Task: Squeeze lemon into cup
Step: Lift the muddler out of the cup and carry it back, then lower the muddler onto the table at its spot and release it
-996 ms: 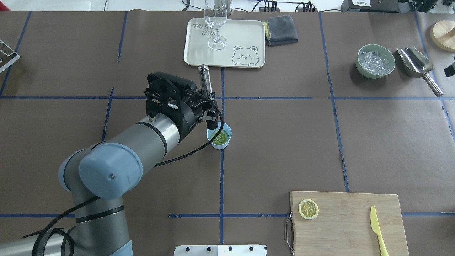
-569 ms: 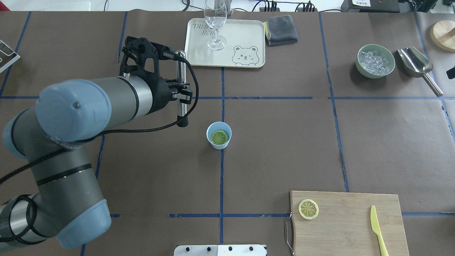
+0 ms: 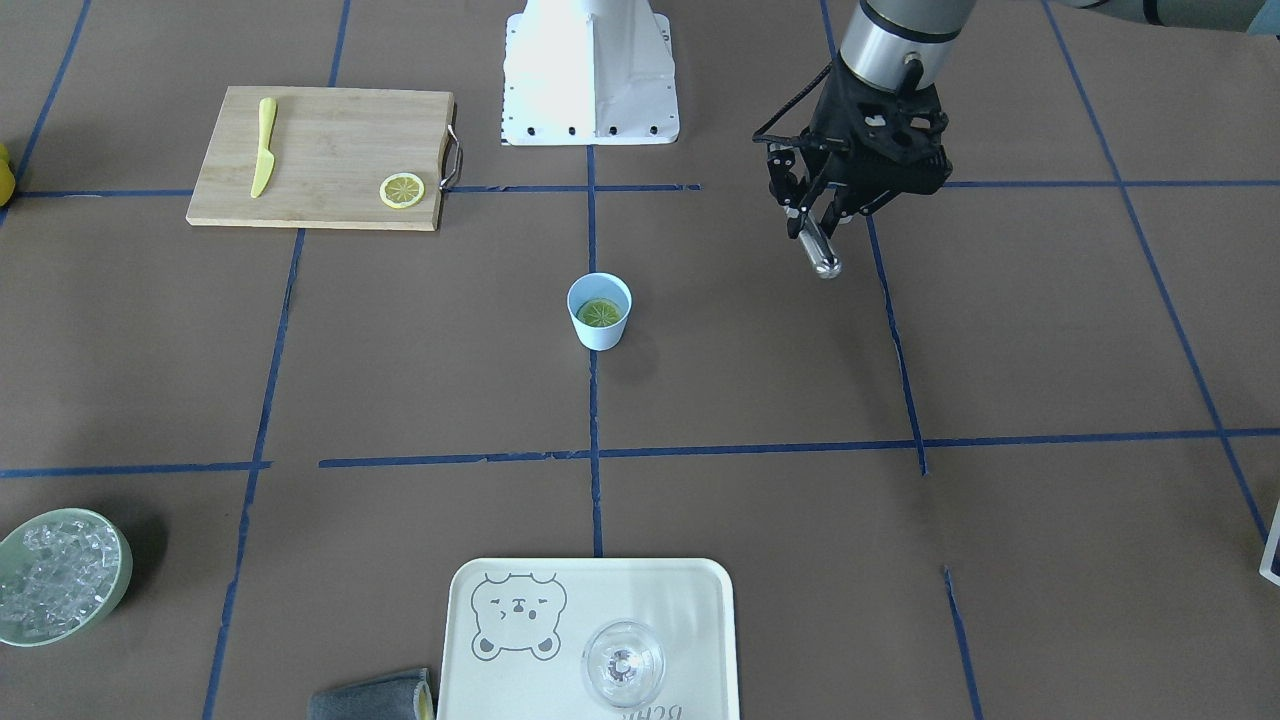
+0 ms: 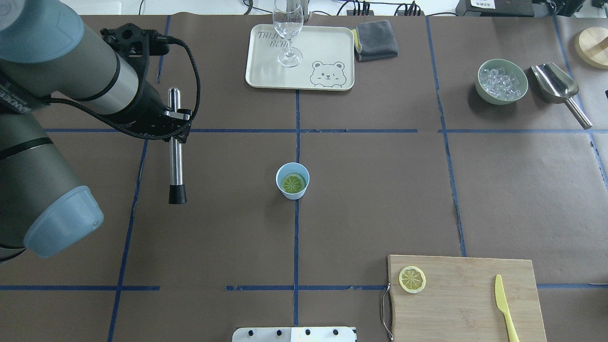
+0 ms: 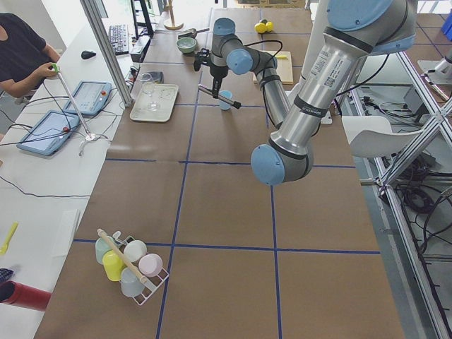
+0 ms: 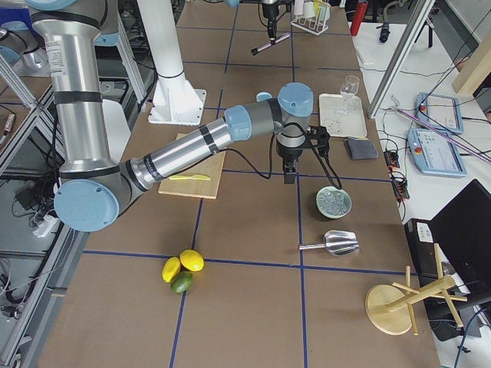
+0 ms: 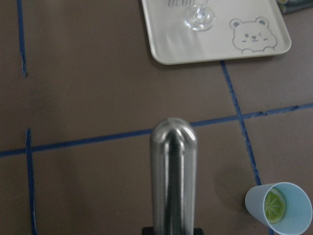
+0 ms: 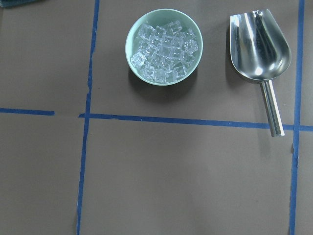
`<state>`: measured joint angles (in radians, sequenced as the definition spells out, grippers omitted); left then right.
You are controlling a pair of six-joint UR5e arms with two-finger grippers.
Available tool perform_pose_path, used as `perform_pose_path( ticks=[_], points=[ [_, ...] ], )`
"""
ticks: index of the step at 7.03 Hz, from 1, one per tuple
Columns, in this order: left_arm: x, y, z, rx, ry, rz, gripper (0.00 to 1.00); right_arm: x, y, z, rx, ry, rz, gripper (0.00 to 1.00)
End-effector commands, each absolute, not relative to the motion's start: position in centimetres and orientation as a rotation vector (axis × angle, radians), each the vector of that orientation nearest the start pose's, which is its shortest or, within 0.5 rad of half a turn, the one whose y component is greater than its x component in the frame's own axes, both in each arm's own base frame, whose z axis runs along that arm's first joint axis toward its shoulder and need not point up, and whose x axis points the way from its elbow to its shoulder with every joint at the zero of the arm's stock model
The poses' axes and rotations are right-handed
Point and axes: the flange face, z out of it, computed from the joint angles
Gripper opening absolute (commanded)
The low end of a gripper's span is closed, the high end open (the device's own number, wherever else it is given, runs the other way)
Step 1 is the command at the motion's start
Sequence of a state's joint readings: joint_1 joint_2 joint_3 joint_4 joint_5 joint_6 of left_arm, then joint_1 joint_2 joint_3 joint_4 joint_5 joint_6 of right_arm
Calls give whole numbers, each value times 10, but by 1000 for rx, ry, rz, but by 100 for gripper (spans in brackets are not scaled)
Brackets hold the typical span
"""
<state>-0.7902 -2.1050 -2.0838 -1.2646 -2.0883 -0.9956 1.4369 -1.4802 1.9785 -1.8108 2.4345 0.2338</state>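
Note:
The light-blue cup (image 4: pixel 292 180) (image 3: pixel 600 310) stands upright at the table's middle on a blue tape line. A lemon slice (image 4: pixel 293 183) (image 3: pixel 600 313) (image 7: pixel 273 204) lies flat inside it. A second lemon slice (image 4: pixel 412 279) rests on the cutting board. My left gripper (image 4: pixel 178 116) (image 3: pixel 815 205) is shut on a steel muddler (image 4: pixel 175 156) (image 7: pixel 173 171) with a black tip. It hovers well to the left of the cup and apart from it. My right gripper (image 6: pixel 289 172) hangs near the ice bowl, and I cannot tell whether it is open or shut.
A wooden cutting board (image 4: pixel 475 304) with a yellow knife (image 4: pixel 504 308) lies at the near right. A cream tray (image 4: pixel 327 47) carrying a clear glass (image 4: pixel 288 28) sits at the far middle, with a grey cloth (image 4: pixel 376 40) beside it. A green bowl of ice (image 4: pixel 502 81) and a metal scoop (image 4: pixel 555 85) stand far right.
My left arm has swung left, carrying the muddler from just above the cup to well clear of it. The cup and lemon slices have not moved.

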Motion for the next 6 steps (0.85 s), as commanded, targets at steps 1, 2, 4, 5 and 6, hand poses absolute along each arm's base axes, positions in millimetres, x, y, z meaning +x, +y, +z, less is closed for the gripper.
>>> perform_pose_path(
  ticks=[1, 2, 4, 5, 6],
  points=[
    [321, -440, 215, -210, 746, -139, 0, -5, -496, 438, 81, -889, -10, 100],
    [308, -447, 229, -233, 713, -164, 0, -5, -495, 435, 87, -889, -13, 100],
    [275, -456, 301, -201, 661, 47, 0, -4, -494, 429, 98, -890, -13, 100],
    [261, -468, 336, -195, 639, 150, 0, -3, -493, 424, 109, -890, -16, 100],
    [256, -464, 374, -213, 617, 242, 0, -3, -491, 416, 123, -890, -21, 100]
  ],
)
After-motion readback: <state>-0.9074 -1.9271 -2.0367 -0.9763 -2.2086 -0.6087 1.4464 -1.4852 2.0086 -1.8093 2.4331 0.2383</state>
